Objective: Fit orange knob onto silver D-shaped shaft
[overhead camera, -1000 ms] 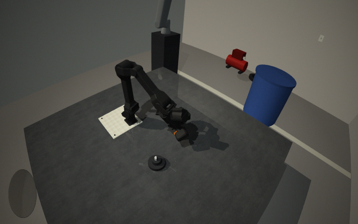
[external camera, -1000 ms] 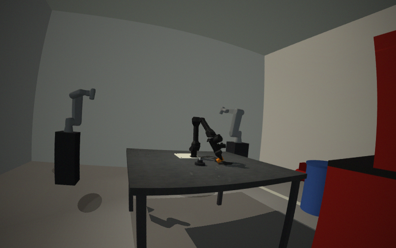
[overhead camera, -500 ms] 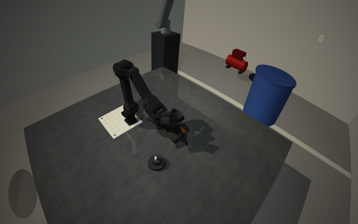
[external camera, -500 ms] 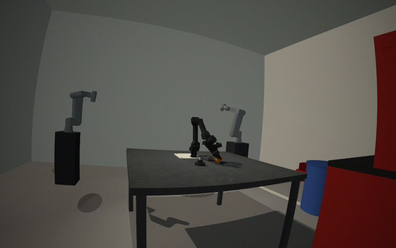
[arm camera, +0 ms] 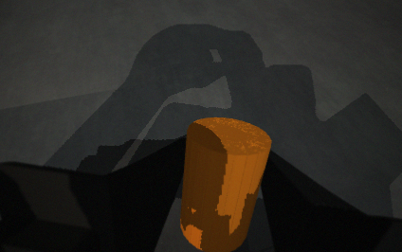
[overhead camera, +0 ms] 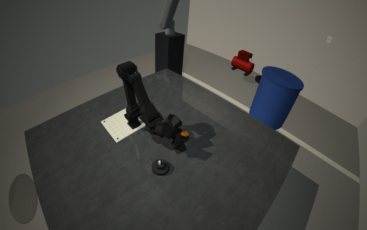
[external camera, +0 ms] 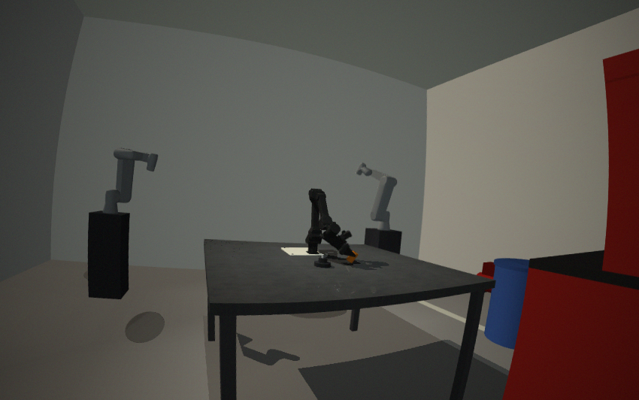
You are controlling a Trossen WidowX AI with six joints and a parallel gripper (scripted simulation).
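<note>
My gripper (overhead camera: 183,136) (external camera: 349,256) (arm camera: 224,151) is shut on the orange knob (overhead camera: 184,133) (external camera: 350,257) (arm camera: 224,180), an orange cylinder. It holds the knob low over the dark table, with the arm folded down. In the wrist view the knob stands between the two dark fingers and its flat far end is in view; its hole is hidden. The round black pedestal (overhead camera: 160,167) (external camera: 322,262) with the short silver D-shaped shaft (overhead camera: 159,162) stands on the table, in front of and left of the knob in the top view, apart from it.
The arm's base stands on a white plate (overhead camera: 116,127) (external camera: 292,250). A blue barrel (overhead camera: 274,97) (external camera: 506,301) and a red tank (overhead camera: 242,63) stand on the floor beyond the table's right edge. Grey arms on black pillars (overhead camera: 169,52) (external camera: 108,254) stand off the table.
</note>
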